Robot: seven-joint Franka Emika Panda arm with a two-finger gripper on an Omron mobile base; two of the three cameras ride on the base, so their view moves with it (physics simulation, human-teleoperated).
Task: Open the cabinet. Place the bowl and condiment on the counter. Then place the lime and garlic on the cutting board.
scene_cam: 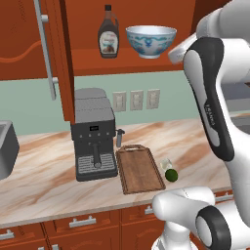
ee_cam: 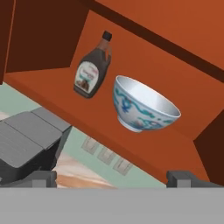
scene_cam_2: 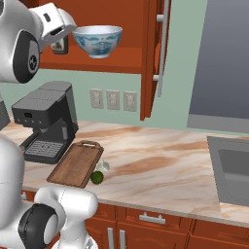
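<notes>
Hand view: the bowl [ee_cam: 144, 107] is seen straight ahead of the gripper [ee_cam: 111, 177], in the middle of the picture, and it is not touched. The two dark fingertips [ee_cam: 39, 178] are set far apart at the bottom, with nothing between them, so the gripper is wide open and empty. The condiment [ee_cam: 92, 68] is placed just beside the bowl on the same shelf, on the bowl's left in this view.

From the left base view, the cabinet [scene_cam: 58, 53] is found with its doors swung open, and the bowl [scene_cam: 151, 41] and the condiment [scene_cam: 108, 35] are standing on its lower shelf, close together but apart. The white hand of the arm is raised to shelf height, just to the right of the bowl.

On the counter [scene_cam: 44, 180] below, the cutting board [scene_cam: 140, 168] is laid flat, just beside the coffee machine [scene_cam: 93, 134]. The lime [scene_cam: 171, 175] and the garlic [scene_cam: 166, 164] are lying on the counter next to the board's right edge, touching or nearly touching each other. Both are well below the hand.

In the right base view, the lime [scene_cam_2: 97, 177] is seen at the near corner of the cutting board [scene_cam_2: 77, 164].
</notes>
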